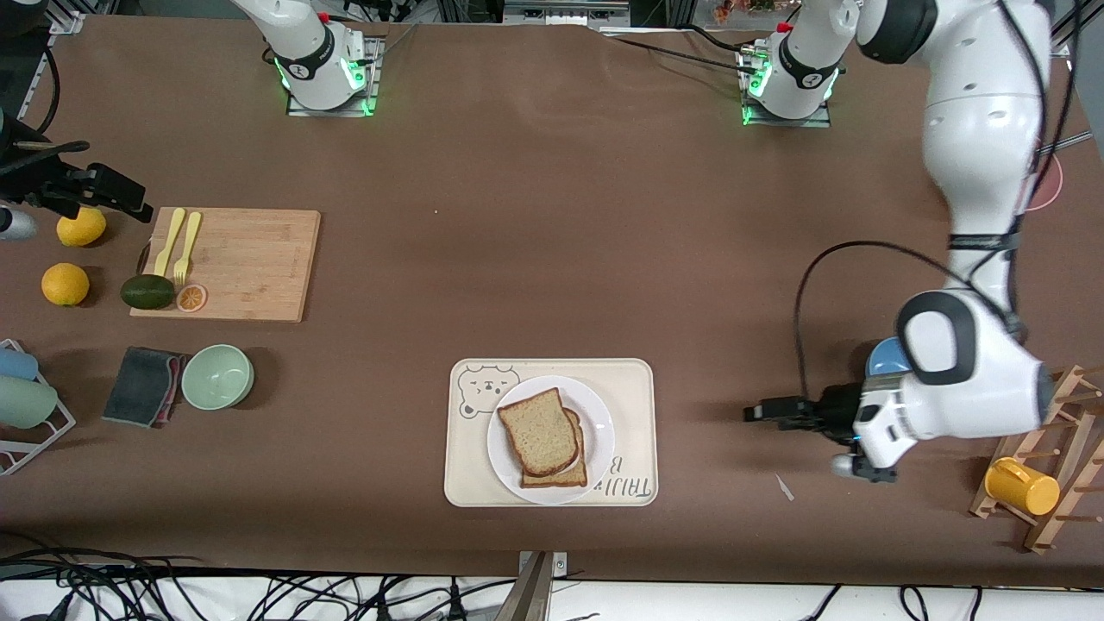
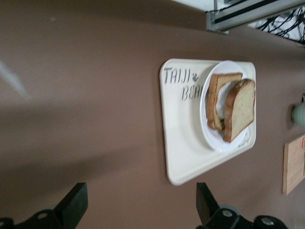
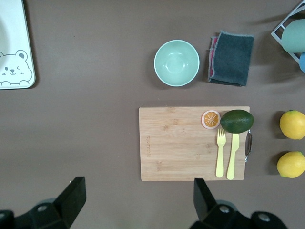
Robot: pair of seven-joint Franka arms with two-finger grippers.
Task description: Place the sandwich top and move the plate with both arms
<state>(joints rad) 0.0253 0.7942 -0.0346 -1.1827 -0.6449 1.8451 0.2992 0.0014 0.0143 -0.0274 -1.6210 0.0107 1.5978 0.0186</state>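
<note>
Sandwich top (image 1: 539,430) sits placed on plate (image 1: 599,421); next, left end effector (image 1: 759,413) and right end effector (image 3: 136,198), both fingers apart, must grip its rim.

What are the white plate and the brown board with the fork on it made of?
The plate looks like glazed ceramic, or maybe hard plastic: it is smooth, white and glossy. The board looks like bamboo or light wood with a matte finish: tan strips and fine grain lines show across it in the right wrist view.
</note>
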